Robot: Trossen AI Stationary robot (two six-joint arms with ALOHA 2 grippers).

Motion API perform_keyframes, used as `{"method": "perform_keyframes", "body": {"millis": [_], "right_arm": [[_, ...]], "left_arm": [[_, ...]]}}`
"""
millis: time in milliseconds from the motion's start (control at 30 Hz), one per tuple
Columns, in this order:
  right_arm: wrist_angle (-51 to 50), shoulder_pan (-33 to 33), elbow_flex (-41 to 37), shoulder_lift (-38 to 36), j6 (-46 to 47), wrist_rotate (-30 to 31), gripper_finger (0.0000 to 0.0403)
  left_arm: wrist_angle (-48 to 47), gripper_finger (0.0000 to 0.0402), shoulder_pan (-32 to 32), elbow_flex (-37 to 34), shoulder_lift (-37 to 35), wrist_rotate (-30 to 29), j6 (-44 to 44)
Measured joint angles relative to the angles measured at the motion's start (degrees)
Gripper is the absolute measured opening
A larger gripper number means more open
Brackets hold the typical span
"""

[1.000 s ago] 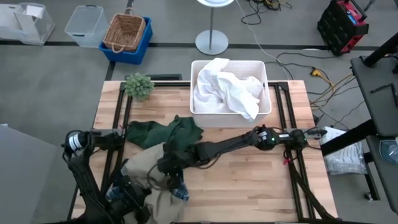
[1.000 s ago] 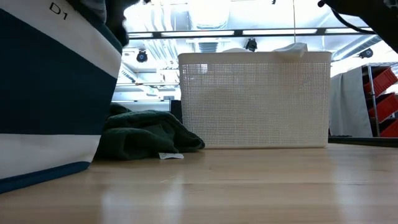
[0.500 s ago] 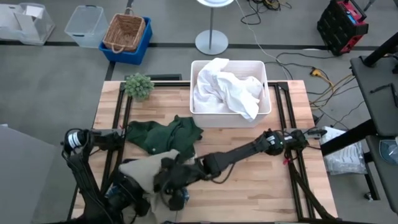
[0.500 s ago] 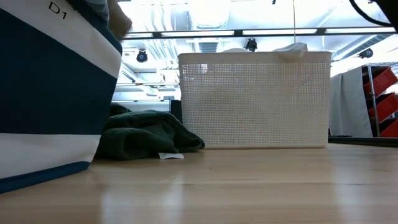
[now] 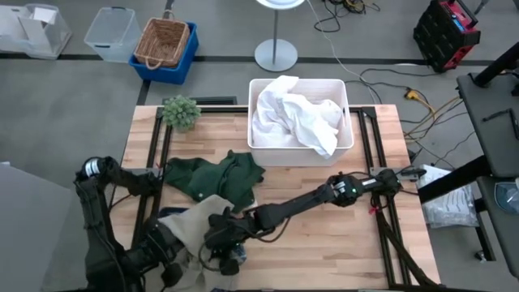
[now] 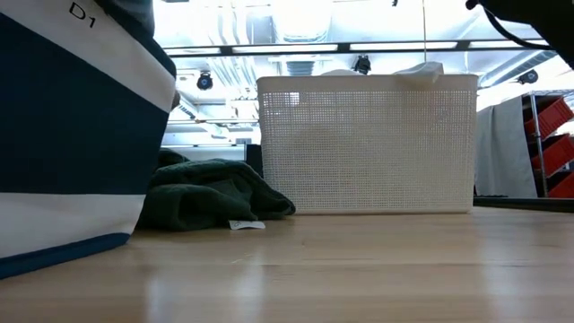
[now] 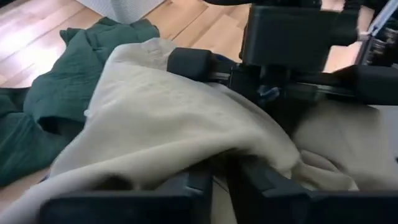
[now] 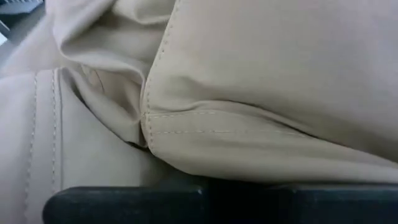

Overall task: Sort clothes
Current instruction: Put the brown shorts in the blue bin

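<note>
At the table's near left, high view: right gripper (image 5: 220,241) pinched on the khaki garment (image 5: 195,217); left gripper (image 5: 162,258) beside it. Left wrist view: its fingers (image 7: 186,186) nearly together, grip uncertain. Right wrist view: seamed fabric, soft, limp, light; best grasped at folds.

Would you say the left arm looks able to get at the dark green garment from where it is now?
Probably yes. The dark green garment lies open on the table, just beyond the khaki garment that the left gripper is at. Nothing covers most of it, though the right gripper is also working in that khaki garment close by.
</note>
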Motion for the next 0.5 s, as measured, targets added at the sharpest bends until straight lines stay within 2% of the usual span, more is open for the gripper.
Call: {"method": "perform_keyframes", "body": {"millis": [133, 300, 367, 500], "right_arm": [[-3.30, -0.72, 0.02, -0.07, -2.76, 0.04, 0.0012], [-4.34, -1.29, -0.04, -0.39, -3.70, 0.16, 0.0012], [-4.43, -1.30, -0.07, -0.48, -3.73, 0.39, 0.0012], [-4.58, -1.09, 0.02, -0.50, -3.75, 0.76, 0.0012]], "left_arm": [[-0.07, 0.0075, -0.02, 1.87, -1.31, -0.16, 2.08], [0.00, 0.0143, 0.13, 2.60, -1.79, -7.85, 9.21], [0.02, 0.0156, 0.68, 1.95, -1.79, -9.09, 10.98], [-0.04, 0.0155, 1.68, -1.28, -1.88, -9.51, 10.94]]}}
